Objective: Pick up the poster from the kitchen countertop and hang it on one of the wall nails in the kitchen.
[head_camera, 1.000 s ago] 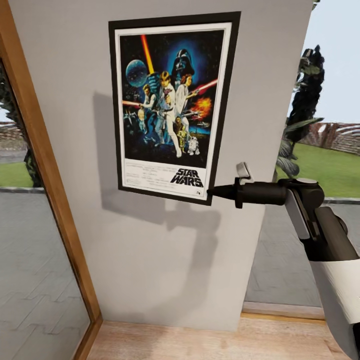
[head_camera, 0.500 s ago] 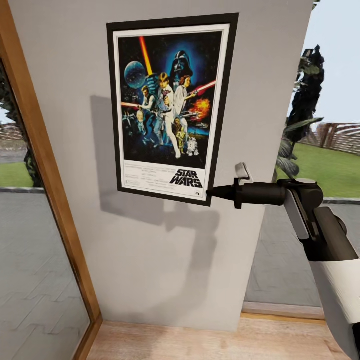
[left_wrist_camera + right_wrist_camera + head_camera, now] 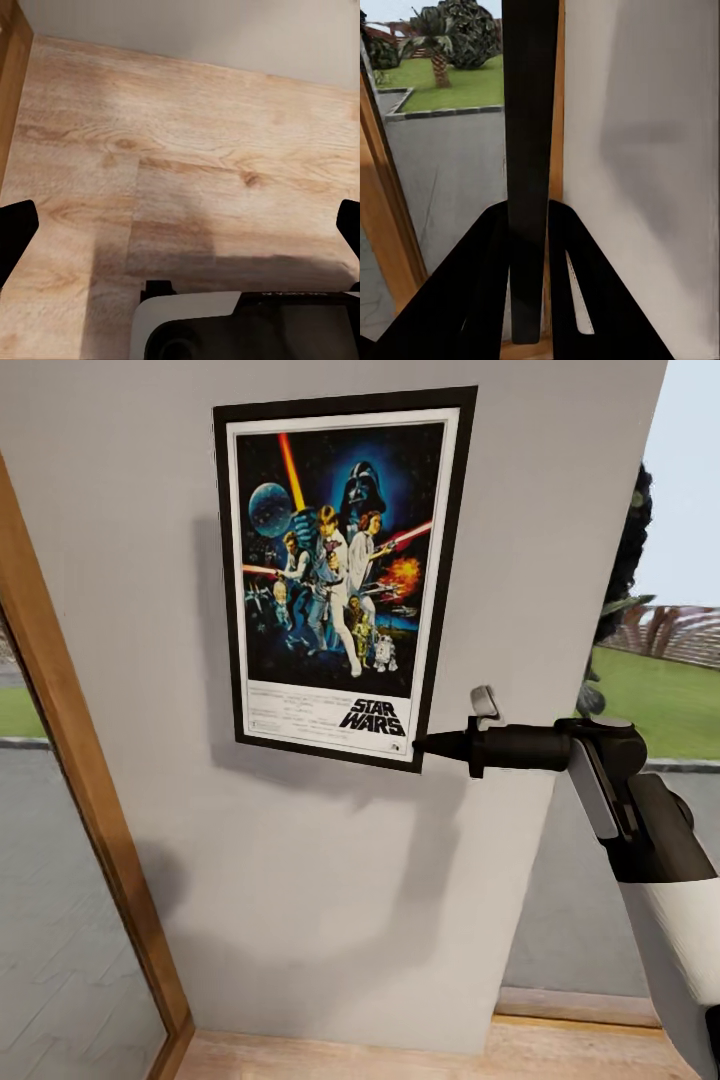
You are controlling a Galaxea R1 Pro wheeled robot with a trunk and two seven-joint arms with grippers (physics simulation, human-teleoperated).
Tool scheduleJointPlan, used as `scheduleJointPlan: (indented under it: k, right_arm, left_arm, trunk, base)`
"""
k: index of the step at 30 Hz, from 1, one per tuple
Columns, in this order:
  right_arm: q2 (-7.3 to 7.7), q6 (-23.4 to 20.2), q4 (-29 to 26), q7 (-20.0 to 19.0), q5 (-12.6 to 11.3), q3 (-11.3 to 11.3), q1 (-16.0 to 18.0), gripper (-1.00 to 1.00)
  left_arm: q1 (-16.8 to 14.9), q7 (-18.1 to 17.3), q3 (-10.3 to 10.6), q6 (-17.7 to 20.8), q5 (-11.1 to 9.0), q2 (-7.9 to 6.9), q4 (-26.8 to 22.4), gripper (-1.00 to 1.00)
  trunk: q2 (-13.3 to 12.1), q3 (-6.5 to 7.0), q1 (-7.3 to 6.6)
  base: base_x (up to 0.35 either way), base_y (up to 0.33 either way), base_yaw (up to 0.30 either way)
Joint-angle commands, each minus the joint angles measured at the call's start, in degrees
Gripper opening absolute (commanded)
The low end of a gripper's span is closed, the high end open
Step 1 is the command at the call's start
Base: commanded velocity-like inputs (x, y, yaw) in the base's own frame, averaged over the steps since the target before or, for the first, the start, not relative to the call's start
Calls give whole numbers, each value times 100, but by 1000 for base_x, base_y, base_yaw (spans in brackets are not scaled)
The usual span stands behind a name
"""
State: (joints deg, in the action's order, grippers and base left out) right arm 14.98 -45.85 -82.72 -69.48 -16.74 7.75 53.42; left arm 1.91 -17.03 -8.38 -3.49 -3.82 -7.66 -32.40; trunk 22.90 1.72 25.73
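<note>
Poster (image 3: 340,575) is being held up in front of the pale grey wall (image 3: 330,880), sitting upright and slightly skewed, with its lower right corner pinched by the right end effector (image 3: 428,742). In the right wrist view the black frame edge (image 3: 530,165) is running straight down between the two dark fingers (image 3: 484,285), which are closing on it with no gap showing. The frame is not catching on the nail yet.

Against the earlier head views, the poster and arm are sitting in nearly the same place in the picture, while the wooden door frame (image 3: 90,810) and the garden outside are sliding sideways; that is reading as the base shifting and the poster moving with it. The task is not done yet, with hanging on the nail and release remaining.

The left end effector (image 3: 180,232) is hanging over the wooden floor (image 3: 187,150), fingers spread wide apart and carrying nothing.
</note>
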Motion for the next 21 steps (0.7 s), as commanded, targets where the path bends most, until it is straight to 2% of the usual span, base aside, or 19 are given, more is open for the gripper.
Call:
scheduleJointPlan:
  k: [1,8,21]
  right_arm:
    - [5,-47,1,5,-40,8,2,-100]
    - [5,-47,1,5,-40,7,2,-100]
    - [5,-47,1,5,-40,7,2,-100]
  left_arm:
    - [2,-37,-14,6,-40,1,-3,100]
    - [2,-37,-24,6,-40,1,-3,100]
    - [2,-37,-32,6,-40,1,-3,100]
  trunk:
    - [2,0,5]
    - [2,0,5]
    - [2,0,5]
  base:
    - [305,0,0]
    - [229,0,0]
    - [21,0,0]
